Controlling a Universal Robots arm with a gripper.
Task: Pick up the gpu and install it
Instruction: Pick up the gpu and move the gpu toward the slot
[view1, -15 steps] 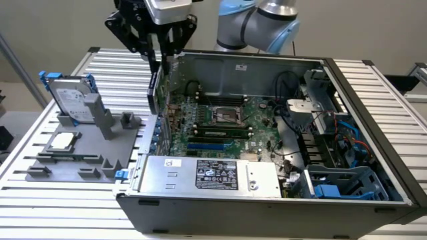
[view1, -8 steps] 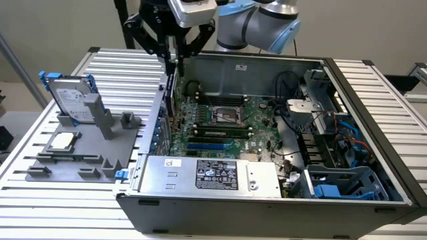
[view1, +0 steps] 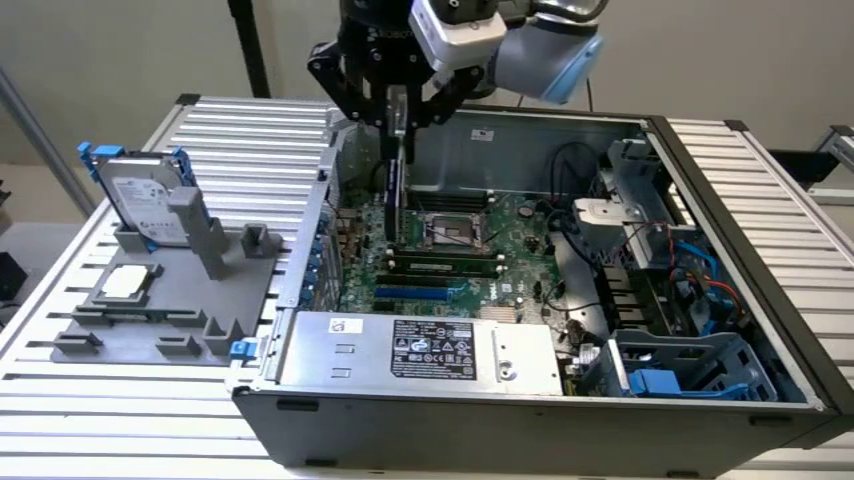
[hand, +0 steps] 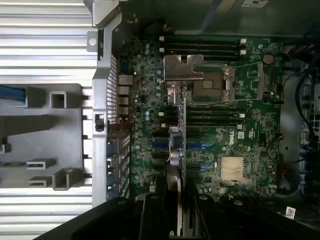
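Note:
The gpu (view1: 394, 200) hangs upright and edge-on inside the open computer case, a thin dark card just above the large green motherboard (view1: 461, 255). My gripper (view1: 398, 122) is shut on the card's top edge, over the case's rear half. In the wrist view the gpu (hand: 183, 135) shows as a narrow green strip running across the motherboard (hand: 245, 125) beside the processor socket (hand: 200, 80), with my gripper (hand: 176, 207) clamped on its near end. I cannot tell whether the card's lower edge touches a slot.
A silver hard drive with blue rails (view1: 140, 200) stands on a grey fixture (view1: 160, 300) at the exterior view's left. The power supply (view1: 414, 345) fills the case's front. A blue drive cage (view1: 687, 375) and cables (view1: 627, 250) crowd the case's right side.

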